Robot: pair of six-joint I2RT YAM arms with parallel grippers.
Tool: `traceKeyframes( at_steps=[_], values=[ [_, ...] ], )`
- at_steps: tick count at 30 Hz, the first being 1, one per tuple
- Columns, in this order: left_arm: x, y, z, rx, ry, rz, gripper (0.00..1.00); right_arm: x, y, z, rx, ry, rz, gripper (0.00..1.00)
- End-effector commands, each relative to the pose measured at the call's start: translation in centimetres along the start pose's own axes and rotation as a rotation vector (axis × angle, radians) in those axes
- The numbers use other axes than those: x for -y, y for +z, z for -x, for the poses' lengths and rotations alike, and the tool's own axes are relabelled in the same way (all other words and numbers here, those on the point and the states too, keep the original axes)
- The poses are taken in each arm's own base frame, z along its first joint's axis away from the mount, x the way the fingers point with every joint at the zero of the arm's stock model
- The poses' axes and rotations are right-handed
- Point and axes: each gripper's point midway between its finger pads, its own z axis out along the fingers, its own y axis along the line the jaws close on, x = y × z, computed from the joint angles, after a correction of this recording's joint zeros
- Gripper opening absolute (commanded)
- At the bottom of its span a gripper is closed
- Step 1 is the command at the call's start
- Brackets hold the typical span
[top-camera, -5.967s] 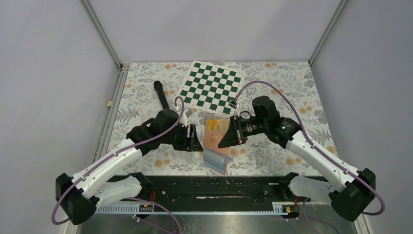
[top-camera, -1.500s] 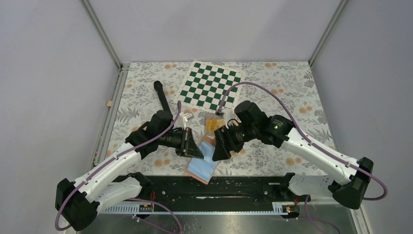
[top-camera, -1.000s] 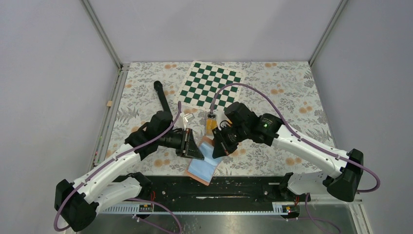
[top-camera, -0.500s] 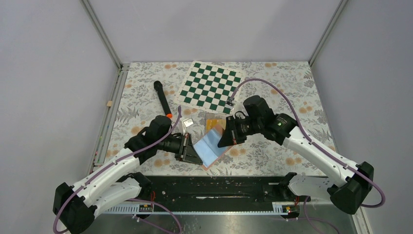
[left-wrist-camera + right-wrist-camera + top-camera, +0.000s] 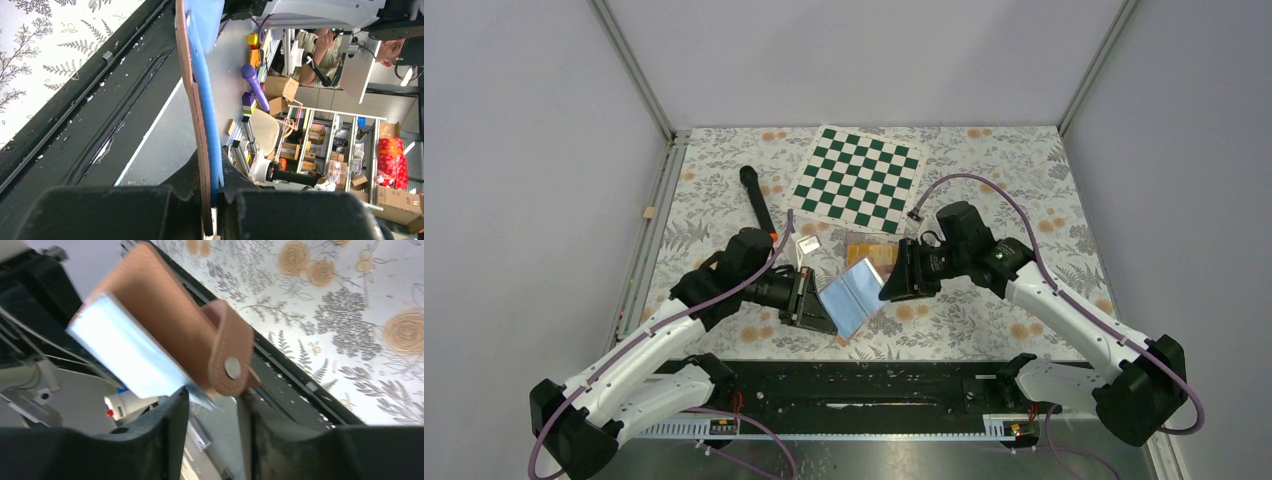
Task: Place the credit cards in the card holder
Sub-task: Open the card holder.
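The card holder point(image 5: 854, 298) hangs tilted above the table, its light blue inside facing up. My left gripper point(image 5: 816, 308) is shut on its lower left edge. In the left wrist view the card holder point(image 5: 200, 100) runs edge-on, brown and blue, pinched in my left gripper point(image 5: 212, 195). My right gripper point(image 5: 892, 284) stands open at the holder's upper right end. In the right wrist view the tan snap tab point(image 5: 229, 360) lies just beyond my right gripper point(image 5: 214, 396), apart from both fingers. Yellow-orange credit cards point(image 5: 871, 247) lie on the table behind the holder.
A green-white chessboard point(image 5: 857, 177) lies at the back. A black stick with an orange ring point(image 5: 756, 200) sits at the left, a small silver piece point(image 5: 808, 243) near it. The black rail point(image 5: 864, 385) runs along the near edge.
My right gripper has opened and let go of the card holder, staying close to it. My left gripper has raised and turned the holder, blue side up.
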Motion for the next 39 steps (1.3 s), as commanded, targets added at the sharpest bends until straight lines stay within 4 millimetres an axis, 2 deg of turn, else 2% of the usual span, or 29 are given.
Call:
traceKeyframes(
  at_steps=[1,3,6,10,17,22,26,33,39],
  values=[
    [2.0,-0.9,0.7,0.014,0.077,-0.022,0.00,-0.2,-0.9,-0.4,0.001,-0.027,0.011,0.56],
    [2.0,-0.8,0.7,0.004,0.073,-0.022,0.00,-0.9,-1.1,-0.5,-0.003,-0.055,0.043,0.70],
    [2.0,-0.7,0.7,-0.008,0.067,-0.026,0.00,-1.9,-1.6,-0.5,-0.004,-0.105,0.094,0.84],
    [2.4,-0.7,0.7,-0.017,0.076,-0.038,0.00,-2.8,-1.6,-0.9,-0.037,-0.132,0.155,0.92],
    [3.3,-0.9,0.6,-0.034,0.093,-0.067,0.00,-3.3,-0.9,-0.8,-0.064,-0.135,0.205,0.94],
    [3.9,-0.9,0.3,-0.051,0.102,-0.082,0.00,-3.0,-0.1,-0.6,-0.064,-0.140,0.169,0.94],
    [4.1,-0.9,0.1,-0.056,0.105,-0.085,0.00,-1.6,0.0,-0.3,-0.033,-0.155,0.053,0.94],
    [4.2,-0.9,-0.1,-0.060,0.110,-0.086,0.00,2.2,-1.3,0.5,0.048,-0.167,-0.225,0.94],
    [4.7,-0.9,-0.4,-0.072,0.129,-0.099,0.00,2.1,-0.9,0.7,0.060,-0.154,-0.214,0.95]
  ],
)
